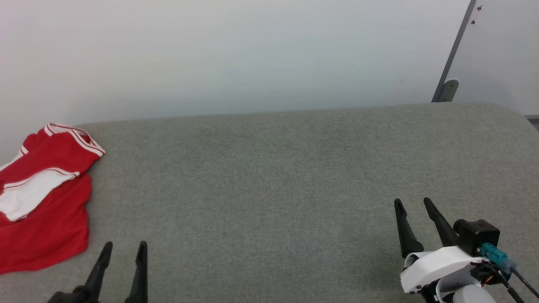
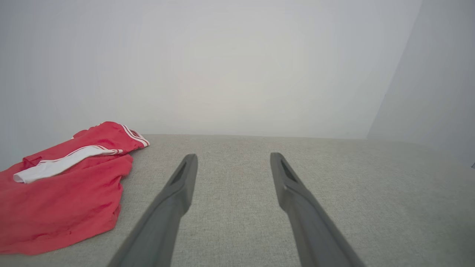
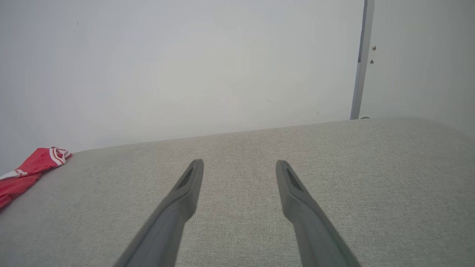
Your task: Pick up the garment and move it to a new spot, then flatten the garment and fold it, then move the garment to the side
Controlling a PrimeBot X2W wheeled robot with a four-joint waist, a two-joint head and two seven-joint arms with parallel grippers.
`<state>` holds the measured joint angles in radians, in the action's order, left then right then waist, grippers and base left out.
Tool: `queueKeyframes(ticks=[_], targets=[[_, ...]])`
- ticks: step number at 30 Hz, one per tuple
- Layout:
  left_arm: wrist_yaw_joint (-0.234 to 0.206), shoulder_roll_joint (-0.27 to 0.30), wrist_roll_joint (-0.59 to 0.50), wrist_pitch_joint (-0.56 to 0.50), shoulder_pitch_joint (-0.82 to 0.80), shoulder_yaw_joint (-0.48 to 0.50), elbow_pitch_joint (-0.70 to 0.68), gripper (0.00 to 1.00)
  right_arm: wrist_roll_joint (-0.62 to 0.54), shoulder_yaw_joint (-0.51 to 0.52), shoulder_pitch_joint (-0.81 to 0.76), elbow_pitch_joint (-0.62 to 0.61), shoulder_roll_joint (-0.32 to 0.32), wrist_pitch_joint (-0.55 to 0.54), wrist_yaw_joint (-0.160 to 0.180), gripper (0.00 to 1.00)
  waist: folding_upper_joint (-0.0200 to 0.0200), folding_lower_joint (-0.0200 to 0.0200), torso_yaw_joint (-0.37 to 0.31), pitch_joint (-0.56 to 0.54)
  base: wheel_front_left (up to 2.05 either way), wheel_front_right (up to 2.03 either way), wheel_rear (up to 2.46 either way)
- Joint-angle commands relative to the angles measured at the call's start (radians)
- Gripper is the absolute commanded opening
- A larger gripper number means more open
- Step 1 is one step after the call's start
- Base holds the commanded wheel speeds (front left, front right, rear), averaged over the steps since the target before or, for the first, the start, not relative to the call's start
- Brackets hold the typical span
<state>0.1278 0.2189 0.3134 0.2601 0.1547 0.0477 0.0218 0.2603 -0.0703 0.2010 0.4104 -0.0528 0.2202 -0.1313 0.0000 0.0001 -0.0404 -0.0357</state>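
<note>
The garment (image 1: 46, 198) is a red shirt with a white sleeve and striped trim, lying crumpled at the far left of the grey padded table (image 1: 269, 176). It also appears at the left in the left wrist view, garment (image 2: 63, 193), and small at the left edge in the right wrist view, garment (image 3: 26, 172). My left gripper (image 1: 125, 246) stands open near the front edge, just right of the shirt and apart from it. My right gripper (image 1: 412, 202) is open at the lower right, far from the shirt. Nothing is between either pair of fingers.
A pale wall (image 1: 236, 54) runs right behind the table's far edge. A grey upright post (image 1: 452, 59) stands at the back right. The table's right end curves away at its corner (image 1: 516, 115).
</note>
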Motion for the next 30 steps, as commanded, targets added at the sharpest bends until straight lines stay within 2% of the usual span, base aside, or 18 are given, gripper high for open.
queueKeyframes(ticks=[1,16,22,30], targets=[[0.004,0.003,-0.014,0.006,0.011,0.000,-0.003,1.00,-0.020,-0.002,0.009,-0.001,0.003,0.008,0.001,1.00,0.0000,-0.0001,0.000,-0.001,0.00,0.00,0.00],[0.004,0.001,0.008,0.004,0.013,-0.003,0.008,1.00,-0.009,0.007,-0.017,-0.013,0.003,-0.001,0.001,1.00,0.0000,-0.0001,0.014,-0.014,0.00,0.00,0.00],[-0.001,-0.002,0.022,0.004,0.011,0.025,0.034,1.00,0.001,-0.003,-0.033,-0.018,0.003,-0.008,0.001,1.00,0.0000,-0.0001,0.073,-0.038,0.00,0.00,0.00],[-0.026,0.013,0.036,0.002,0.034,0.075,0.048,1.00,0.025,-0.055,-0.045,-0.010,0.003,-0.016,0.001,1.00,0.0000,-0.0001,0.194,-0.083,0.00,0.00,0.00]])
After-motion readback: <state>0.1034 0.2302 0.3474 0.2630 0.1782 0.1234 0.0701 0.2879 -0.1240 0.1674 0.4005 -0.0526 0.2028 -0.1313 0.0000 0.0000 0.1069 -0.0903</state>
